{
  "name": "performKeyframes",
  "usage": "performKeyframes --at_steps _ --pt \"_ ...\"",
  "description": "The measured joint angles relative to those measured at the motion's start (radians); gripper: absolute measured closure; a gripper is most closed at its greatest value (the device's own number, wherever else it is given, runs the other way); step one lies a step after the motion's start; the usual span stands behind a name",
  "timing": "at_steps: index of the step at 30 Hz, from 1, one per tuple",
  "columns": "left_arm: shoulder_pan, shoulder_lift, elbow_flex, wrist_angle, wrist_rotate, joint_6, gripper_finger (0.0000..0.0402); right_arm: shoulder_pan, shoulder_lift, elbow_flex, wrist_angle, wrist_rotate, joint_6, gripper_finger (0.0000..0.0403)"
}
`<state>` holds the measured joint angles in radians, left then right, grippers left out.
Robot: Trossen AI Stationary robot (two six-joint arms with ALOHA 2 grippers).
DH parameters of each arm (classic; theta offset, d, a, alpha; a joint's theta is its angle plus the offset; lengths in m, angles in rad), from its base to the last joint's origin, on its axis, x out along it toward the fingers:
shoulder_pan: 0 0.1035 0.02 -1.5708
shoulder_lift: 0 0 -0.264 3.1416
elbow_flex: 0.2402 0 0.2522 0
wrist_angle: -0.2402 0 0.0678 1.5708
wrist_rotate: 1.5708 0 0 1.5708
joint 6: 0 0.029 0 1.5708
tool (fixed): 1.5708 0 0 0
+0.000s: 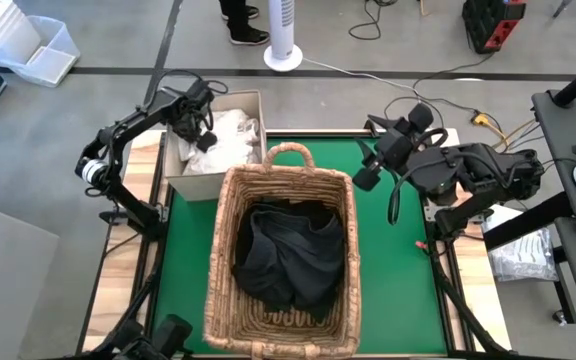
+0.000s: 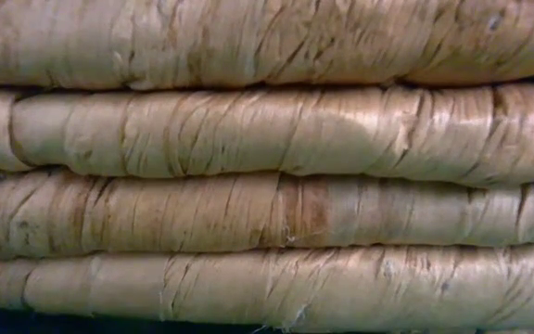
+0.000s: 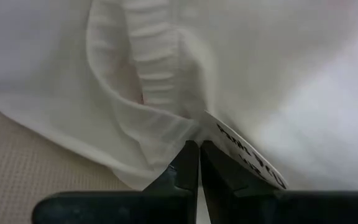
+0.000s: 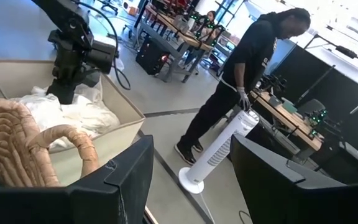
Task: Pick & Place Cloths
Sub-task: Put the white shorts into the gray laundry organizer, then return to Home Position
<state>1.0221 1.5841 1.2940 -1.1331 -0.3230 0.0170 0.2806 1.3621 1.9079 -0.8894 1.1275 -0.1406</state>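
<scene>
The left gripper [image 1: 203, 133] reaches down into the beige box [image 1: 190, 183] at the mat's far left corner, its fingers [image 3: 182, 171] pressed together on a fold of the white cloths [image 1: 230, 138] piled inside, next to a printed label [image 3: 247, 155]. The right gripper [image 1: 365, 172] hangs over the green mat [image 1: 393, 270] just right of the wicker basket [image 1: 230, 262], its fingers spread apart and holding nothing. A black cloth [image 1: 290, 255] lies bunched in the basket, and a person [image 4: 247, 74] stands by a white tower fan [image 4: 219, 152] beyond the table.

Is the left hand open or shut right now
Shut. In the left wrist view the left hand has its fingers pressed together on a fold of the white cloth, inside the box.
</scene>
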Motion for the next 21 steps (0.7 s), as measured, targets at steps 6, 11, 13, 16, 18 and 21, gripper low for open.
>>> performKeyframes --at_steps 6,11,13,16,18,21 --pt "-0.001 -0.010 0.022 -0.016 0.003 -0.021 0.0401 -0.005 0.000 0.000 0.000 -0.001 0.000 0.0197" --pt "-0.002 -0.057 0.116 -0.020 0.003 -0.026 0.0401 -0.005 0.000 0.000 -0.001 -0.001 -0.008 0.0197" --pt "-0.002 -0.074 0.167 -0.031 0.003 -0.026 0.0401 -0.005 0.000 0.000 -0.001 -0.001 -0.010 0.0197" --pt "-0.002 -0.088 0.259 -0.071 0.003 -0.026 0.0401 -0.005 0.000 0.000 -0.001 -0.001 -0.016 0.0197" --pt "-0.003 -0.090 0.331 -0.112 0.003 -0.026 0.0401 -0.005 0.000 0.000 -0.002 -0.001 -0.018 0.0197" --pt "-0.010 -0.095 0.449 -0.167 0.049 -0.017 0.0401 -0.005 0.000 0.000 -0.002 -0.007 -0.026 0.0197"
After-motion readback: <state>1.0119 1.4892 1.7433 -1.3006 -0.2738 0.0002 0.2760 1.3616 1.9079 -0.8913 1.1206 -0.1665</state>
